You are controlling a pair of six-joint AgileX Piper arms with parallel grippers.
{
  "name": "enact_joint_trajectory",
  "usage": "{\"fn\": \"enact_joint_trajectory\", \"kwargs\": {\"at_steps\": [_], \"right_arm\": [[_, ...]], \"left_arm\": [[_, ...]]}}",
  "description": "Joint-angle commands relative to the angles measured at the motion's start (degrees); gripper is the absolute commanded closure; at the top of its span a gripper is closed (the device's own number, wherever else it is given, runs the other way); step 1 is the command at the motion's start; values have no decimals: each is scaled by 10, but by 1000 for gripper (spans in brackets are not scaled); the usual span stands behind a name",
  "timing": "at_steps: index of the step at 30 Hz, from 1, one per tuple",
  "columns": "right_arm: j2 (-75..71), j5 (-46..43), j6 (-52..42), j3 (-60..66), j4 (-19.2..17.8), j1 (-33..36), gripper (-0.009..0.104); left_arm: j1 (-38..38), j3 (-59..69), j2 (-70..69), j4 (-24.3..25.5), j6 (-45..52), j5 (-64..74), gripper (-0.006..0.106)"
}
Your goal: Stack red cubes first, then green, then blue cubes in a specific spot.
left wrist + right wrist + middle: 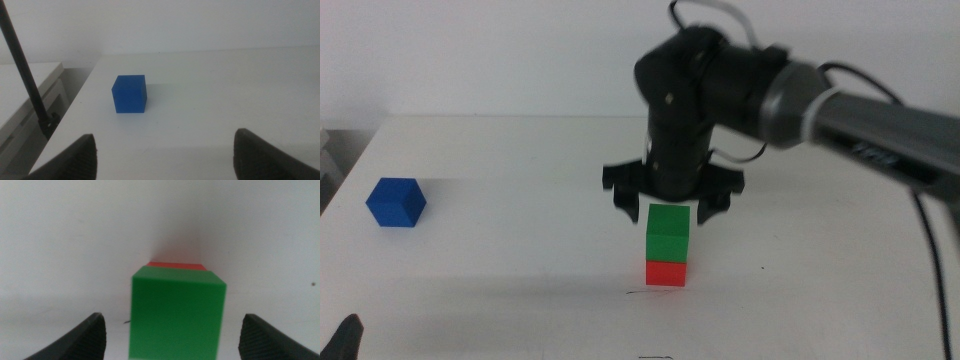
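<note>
Right arm (880,125): glossy black rounded wrist housing w/ small pale dot on casing, grey collar behind, then long dark grey forearm w/ faint lettering. Black and white cables looped over wrist, thin black cable trailing off forearm. Right claw (668,203): black, wide crossbar, two stubby dark jaws. Left claw (165,155): two dark rounded matte jaws, blurred.

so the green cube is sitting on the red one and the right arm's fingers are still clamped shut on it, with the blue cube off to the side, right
Not quite. The green cube does sit on the red cube, and the blue cube is off to the side, but the right gripper is open: in the right wrist view its fingers stand well apart from the green cube's sides.
</note>
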Motion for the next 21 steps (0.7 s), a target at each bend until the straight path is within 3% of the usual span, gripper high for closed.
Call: {"fn": "enact_joint_trajectory", "kwargs": {"at_steps": [1, 4, 10, 21], "right_arm": [[-69, 42, -29, -13, -7, -6, 27], [-120, 42, -76, -12, 16, -13, 27], [-276, 27, -208, 68, 23, -40, 27], [-646, -175, -527, 380, 162, -168, 27]], "left_arm": [[-1, -1, -15, -1, -3, -41, 7], [-1, -1, -15, -1, -3, -41, 7], [-1, -1, -15, -1, -3, -41, 7], [-1, -1, -15, -1, -3, -41, 7]]}}
